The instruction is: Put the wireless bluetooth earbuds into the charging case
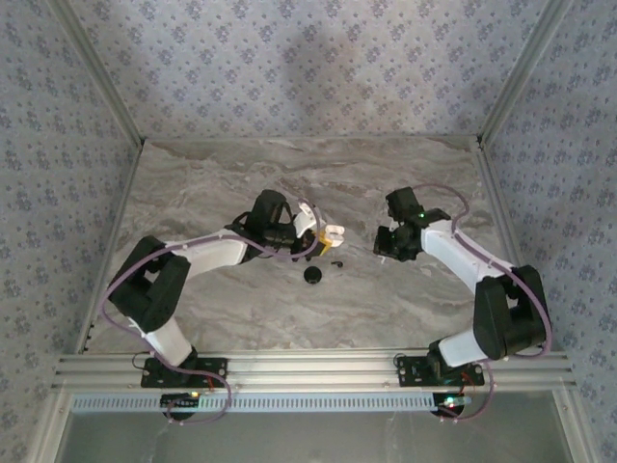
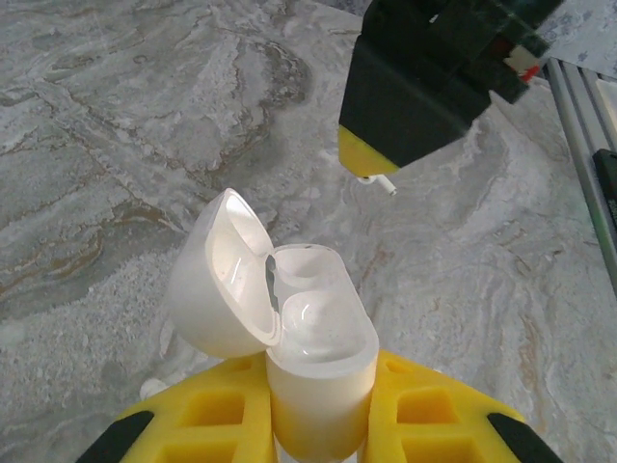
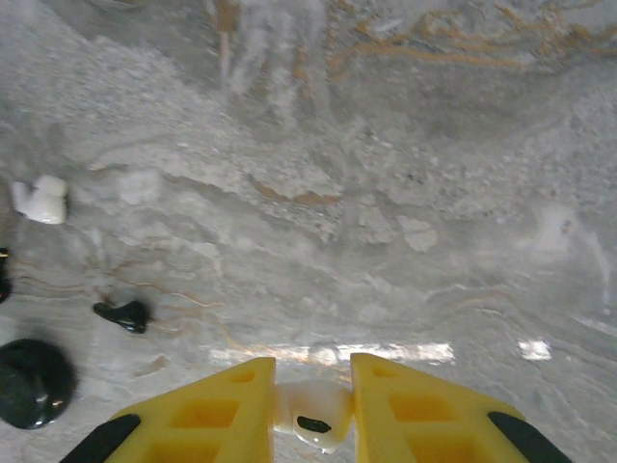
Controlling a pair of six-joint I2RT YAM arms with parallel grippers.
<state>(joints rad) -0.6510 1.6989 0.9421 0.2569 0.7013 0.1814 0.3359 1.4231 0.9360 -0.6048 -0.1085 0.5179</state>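
The right gripper [image 3: 310, 384] is clamped on a white earbud [image 3: 313, 417], pinched between the yellow pads right at their tips. In the left wrist view its thin stem [image 2: 383, 184] pokes out below the fingers. Opposite, the left gripper [image 2: 318, 391] is closed around the base of the white charging case [image 2: 323, 338]. It holds the case upright above the marble table [image 3: 405, 193], with the lid [image 2: 217, 280] hinged open to one side and the wells apparently empty. The bud hangs above and beyond the case, apart from it.

On the table lie a small white piece [image 3: 40, 200], possibly the second bud, a small black piece [image 3: 123, 315] and a round black object [image 3: 29, 382].

The grip has little purchase, so the bud could twist or slip out as it meets the well. A stem out of line with the well would jam on the rim. Pushing down might tilt the case in its grip, or a finger might knock the lid shut.
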